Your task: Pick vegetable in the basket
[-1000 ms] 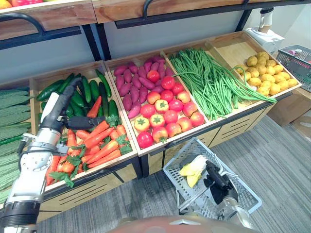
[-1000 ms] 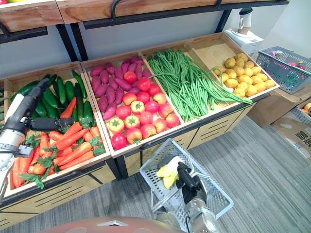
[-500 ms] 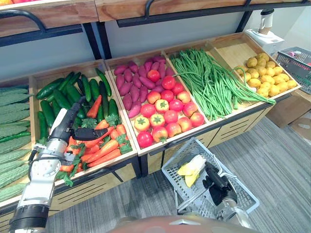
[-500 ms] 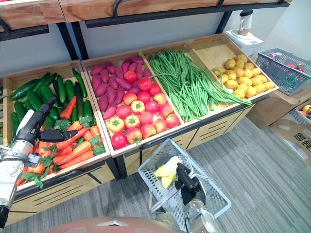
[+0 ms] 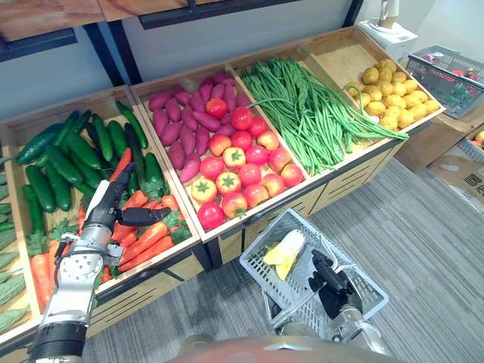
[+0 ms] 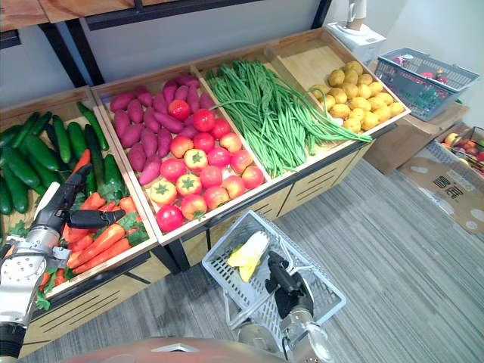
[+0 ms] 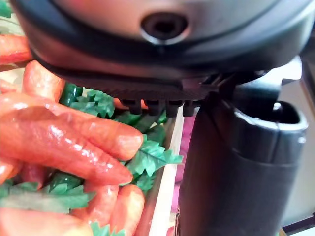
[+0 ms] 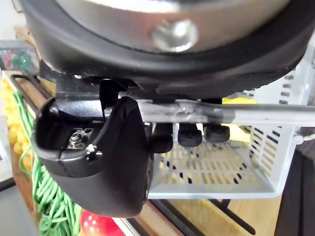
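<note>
Left hand (image 5: 104, 206) flat over carrots (image 5: 151, 236); right hand (image 5: 331, 283) grips basket handle (image 8: 256, 114)

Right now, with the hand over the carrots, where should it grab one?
Grip the top carrot around its thick orange middle, not the leafy end. It lies slanted and exposed on top, so the open left hand should probably come from above, fingers across its length.

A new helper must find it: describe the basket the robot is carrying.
Find the wooden produce stand, then look below its tomatoes. The grey basket hangs there from the right hand, a white vegetable with yellow leaves inside; the other grey basket sits far right, past the potatoes.
</note>
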You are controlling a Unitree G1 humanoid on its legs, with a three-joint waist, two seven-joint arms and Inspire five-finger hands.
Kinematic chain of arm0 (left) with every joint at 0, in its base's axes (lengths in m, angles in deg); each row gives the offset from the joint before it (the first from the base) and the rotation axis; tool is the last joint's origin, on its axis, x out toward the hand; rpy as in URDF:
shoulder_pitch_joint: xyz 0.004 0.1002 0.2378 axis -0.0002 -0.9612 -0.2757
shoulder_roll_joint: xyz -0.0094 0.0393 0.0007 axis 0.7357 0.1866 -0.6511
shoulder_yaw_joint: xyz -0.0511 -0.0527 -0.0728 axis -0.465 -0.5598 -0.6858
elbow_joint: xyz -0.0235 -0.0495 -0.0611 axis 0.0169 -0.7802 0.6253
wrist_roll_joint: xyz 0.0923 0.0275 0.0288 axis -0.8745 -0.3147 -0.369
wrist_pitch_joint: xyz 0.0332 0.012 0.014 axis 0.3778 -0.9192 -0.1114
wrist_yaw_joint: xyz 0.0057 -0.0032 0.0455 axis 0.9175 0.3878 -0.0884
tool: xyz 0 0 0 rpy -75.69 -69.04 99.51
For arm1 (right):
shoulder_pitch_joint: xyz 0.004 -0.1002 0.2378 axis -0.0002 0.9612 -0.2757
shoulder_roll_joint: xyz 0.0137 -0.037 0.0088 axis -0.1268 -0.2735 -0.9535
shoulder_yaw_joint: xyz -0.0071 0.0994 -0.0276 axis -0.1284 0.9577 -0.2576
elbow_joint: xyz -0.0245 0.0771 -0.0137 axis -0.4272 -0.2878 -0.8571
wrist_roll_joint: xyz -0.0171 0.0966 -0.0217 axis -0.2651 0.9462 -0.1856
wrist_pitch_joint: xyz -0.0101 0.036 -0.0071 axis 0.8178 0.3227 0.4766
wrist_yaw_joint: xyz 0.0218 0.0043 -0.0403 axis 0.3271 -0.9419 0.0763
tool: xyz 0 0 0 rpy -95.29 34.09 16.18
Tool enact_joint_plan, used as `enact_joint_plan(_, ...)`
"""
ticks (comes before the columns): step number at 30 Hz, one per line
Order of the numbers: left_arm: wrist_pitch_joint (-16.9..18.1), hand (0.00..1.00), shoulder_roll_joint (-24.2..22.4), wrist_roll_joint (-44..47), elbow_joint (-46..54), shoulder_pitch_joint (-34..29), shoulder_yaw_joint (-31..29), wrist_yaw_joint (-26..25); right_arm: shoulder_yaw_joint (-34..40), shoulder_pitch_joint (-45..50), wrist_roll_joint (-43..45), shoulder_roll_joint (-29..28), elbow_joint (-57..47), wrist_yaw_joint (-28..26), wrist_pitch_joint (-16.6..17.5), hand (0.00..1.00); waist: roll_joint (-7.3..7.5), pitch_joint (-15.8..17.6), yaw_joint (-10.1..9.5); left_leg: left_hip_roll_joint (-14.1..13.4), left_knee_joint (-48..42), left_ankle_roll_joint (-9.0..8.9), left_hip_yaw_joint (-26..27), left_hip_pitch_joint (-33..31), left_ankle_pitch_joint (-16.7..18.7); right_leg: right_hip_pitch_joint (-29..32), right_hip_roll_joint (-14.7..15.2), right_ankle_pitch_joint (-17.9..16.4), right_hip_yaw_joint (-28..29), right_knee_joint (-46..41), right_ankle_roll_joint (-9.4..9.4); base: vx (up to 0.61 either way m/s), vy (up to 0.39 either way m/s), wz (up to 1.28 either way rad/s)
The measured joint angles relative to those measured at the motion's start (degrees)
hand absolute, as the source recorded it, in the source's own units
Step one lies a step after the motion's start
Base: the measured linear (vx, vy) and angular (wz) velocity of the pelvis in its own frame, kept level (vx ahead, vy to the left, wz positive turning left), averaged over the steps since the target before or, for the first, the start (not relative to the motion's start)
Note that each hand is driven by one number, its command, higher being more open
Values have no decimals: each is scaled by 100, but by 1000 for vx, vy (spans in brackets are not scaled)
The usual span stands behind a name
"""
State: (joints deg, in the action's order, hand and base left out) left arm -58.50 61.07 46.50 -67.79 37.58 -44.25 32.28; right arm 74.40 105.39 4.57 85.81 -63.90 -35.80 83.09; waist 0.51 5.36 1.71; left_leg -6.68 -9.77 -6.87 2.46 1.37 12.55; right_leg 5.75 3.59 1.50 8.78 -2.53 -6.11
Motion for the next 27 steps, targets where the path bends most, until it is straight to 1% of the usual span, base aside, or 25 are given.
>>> enact_joint_plan(5, -100, 100, -102, -22, -208, 1, 19, -5, 9, -2, 2, -4, -23, 0, 3, 0, -5, 75, 20, -11, -1, 2, 101, -54, 27, 77, -21, 56, 106, 88, 23, 21, 17, -12)
enact_joint_plan(9, -85, 100, -177, -23, -197, 15, 4, -51, 17, -3, 1, -11, -24, 0, 3, 0, -20, 87, 10, -30, -38, -2, 134, -69, 72, 93, -38, 62, 132, 88, 31, 7, 13, -4)
enact_joint_plan(12, -74, 100, -322, -179, -196, 1, -62, -172, 10, -2, -1, -17, -23, 0, 2, 0, -32, 95, -5, -74, -136, -2, 192, -79, 139, 91, -79, 67, 178, 88, 39, -5, 16, -9)
enact_joint_plan(17, -76, 100, -529, -250, -179, -2, -193, -249, 27, 6, -7, -17, -40, 5, 5, 0, -110, 209, 17, -89, -199, 3, 180, -79, 171, 35, -91, 75, 173, 118, 33, -5, 6, 0)
enact_joint_plan(20, -92, 100, -588, -252, -117, -14, -251, -248, 22, 5, -52, -18, -43, 10, 4, 0, -111, 219, 12, -94, -199, 3, 142, -81, 172, -7, -90, 103, 137, 180, 37, 5, 14, 6)
enact_joint_plan(24, -117, 100, -611, -255, 167, -245, -268, -249, 22, 0, -130, -35, -61, 10, 5, 0, -120, 267, 12, -92, -198, 3, 97, -81, 172, -34, -83, 103, 99, 192, 37, 11, 18, 5)
enact_joint_plan(27, -220, 100, -754, -256, 472, -467, -323, -246, 23, -4, -188, -89, -67, 14, 5, 0, -131, 286, 3, -92, -197, 3, 80, -84, 172, -41, -81, 103, 85, 195, 37, 3, 9, 1)
